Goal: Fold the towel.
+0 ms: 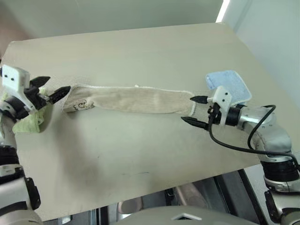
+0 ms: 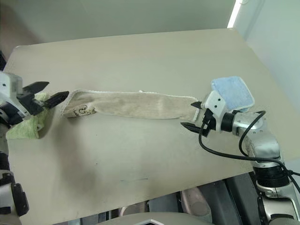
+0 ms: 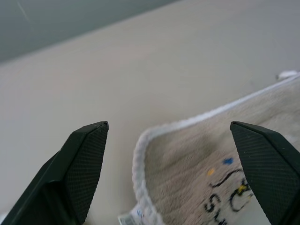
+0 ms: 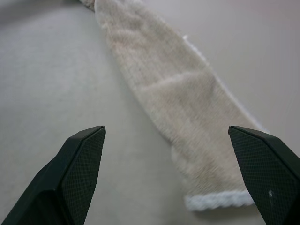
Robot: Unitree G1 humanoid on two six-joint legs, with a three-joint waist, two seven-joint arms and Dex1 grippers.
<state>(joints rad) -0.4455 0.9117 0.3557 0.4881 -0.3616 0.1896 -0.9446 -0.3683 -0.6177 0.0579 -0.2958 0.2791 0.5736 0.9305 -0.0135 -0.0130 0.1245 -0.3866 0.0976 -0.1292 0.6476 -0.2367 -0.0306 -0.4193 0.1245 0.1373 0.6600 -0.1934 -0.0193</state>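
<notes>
Left claw (image 1: pixel 54 89): sitting at the left edge of the frame, its two black fingers standing wide apart and gripping nothing, tips pointing at the towel's left end, just beside it.
Green cloth (image 1: pixel 29 123): lying at the far left under and beside the left claw, crumpled rather than flat; it is near the towel's end and could be getting caught in a grasp there.
Towel (image 1: pixel 136 100): stretching as a long narrow beige band across the middle of the frame, from left of centre to right of centre, lying on the table (image 1: pixel 140 51).
Towel left end: showing white corded edging and a small dark printed mark (image 1: pixel 83 104); the corner is looking slightly bunched.
Towel right end: finishing in a white edge just in front of the right claw; the wrist view is showing a layer lying doubled over on the cloth.
Right claw (image 1: pixel 196 110): sitting right of centre, fingers spread wide and empty, tips right at the towel's end; touching or not, I cannot tell.
Blue cloth (image 1: pixel 229 84): resting folded at the right, just behind the right claw, close to the towel's end.
Progress: the towel is looking narrowed lengthwise, but end-to-end folding is not yet done.
Left to do: probably gripping both ends and bringing one end over the other.
</notes>
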